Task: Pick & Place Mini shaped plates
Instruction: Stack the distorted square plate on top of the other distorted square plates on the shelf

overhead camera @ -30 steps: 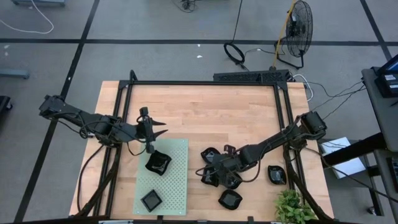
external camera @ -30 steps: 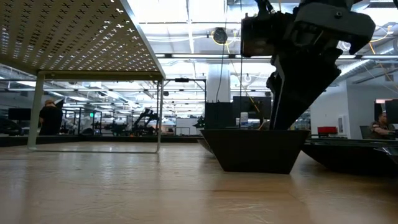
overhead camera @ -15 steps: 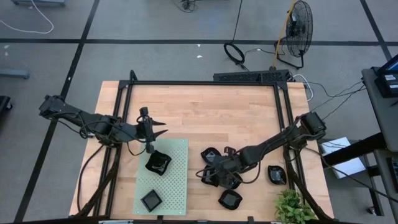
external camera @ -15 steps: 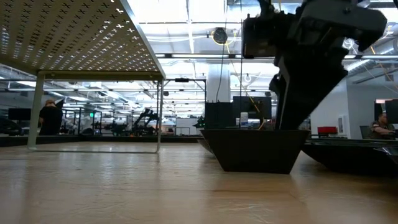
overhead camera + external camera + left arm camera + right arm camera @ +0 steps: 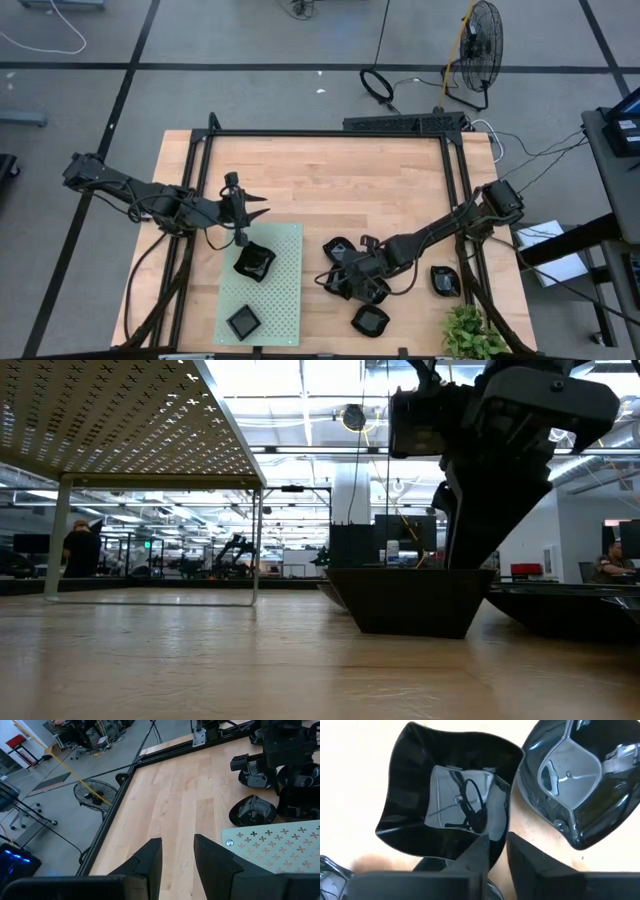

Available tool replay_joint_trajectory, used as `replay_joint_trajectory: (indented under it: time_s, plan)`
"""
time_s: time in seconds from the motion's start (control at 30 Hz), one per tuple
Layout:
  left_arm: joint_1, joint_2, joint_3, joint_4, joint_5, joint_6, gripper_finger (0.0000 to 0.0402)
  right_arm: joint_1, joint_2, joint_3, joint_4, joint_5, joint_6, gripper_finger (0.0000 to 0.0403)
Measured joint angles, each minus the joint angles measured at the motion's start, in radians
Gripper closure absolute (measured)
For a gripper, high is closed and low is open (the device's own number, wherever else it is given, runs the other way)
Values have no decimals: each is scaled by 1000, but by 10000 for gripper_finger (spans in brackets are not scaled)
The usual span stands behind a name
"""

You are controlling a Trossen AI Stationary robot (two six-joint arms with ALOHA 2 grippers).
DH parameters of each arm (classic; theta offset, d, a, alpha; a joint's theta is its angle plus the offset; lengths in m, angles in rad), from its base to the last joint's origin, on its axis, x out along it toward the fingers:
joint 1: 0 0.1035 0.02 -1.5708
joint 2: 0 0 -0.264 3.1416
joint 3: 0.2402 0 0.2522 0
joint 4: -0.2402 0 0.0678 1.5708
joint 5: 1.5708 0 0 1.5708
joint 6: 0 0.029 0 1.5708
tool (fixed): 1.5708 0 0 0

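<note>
Several glossy black mini shaped plates lie clustered on the table's right near part. My right gripper (image 5: 347,280) is down among them, closing over the near rim of a wavy square plate (image 5: 445,805), which rests flat on the wood (image 5: 410,600). A leaf-like plate (image 5: 570,780) lies right beside it. Two more plates (image 5: 254,262) (image 5: 242,322) sit on the pale green perforated mat (image 5: 275,295). My left gripper (image 5: 250,210) hovers open above the mat's far edge, touching nothing (image 5: 177,855). My right gripper (image 5: 499,847) is closing on the wavy square plate's rim at its near corner (image 5: 504,827), one finger (image 5: 477,855) over the inner side and the other outside. The fingers come from above, slanting down. The plate's base stays on the table.
Other black plates (image 5: 443,280) lie close around the right gripper (image 5: 340,250) (image 5: 370,320). A green plant (image 5: 470,335) stands at the near right corner. A black frame (image 5: 330,133) borders the table. Bare wood (image 5: 340,190) spans the far half.
In the low view my right gripper has shifted a little sideways and tipped slightly over the wavy plate, which has stayed on the table.
</note>
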Motion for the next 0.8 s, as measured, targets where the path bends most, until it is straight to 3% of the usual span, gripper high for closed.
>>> replay_joint_trajectory:
  time_s: [0.2,0.6,0.8]
  plan:
    - [0,0,0,0,0,-3,284,-6,0,0,0,-1,-2,397]
    - [0,0,0,0,0,-3,284,-3,-7,0,1,-1,-102,402]
    - [0,0,0,0,1,-12,284,-3,-73,0,7,19,-186,403]
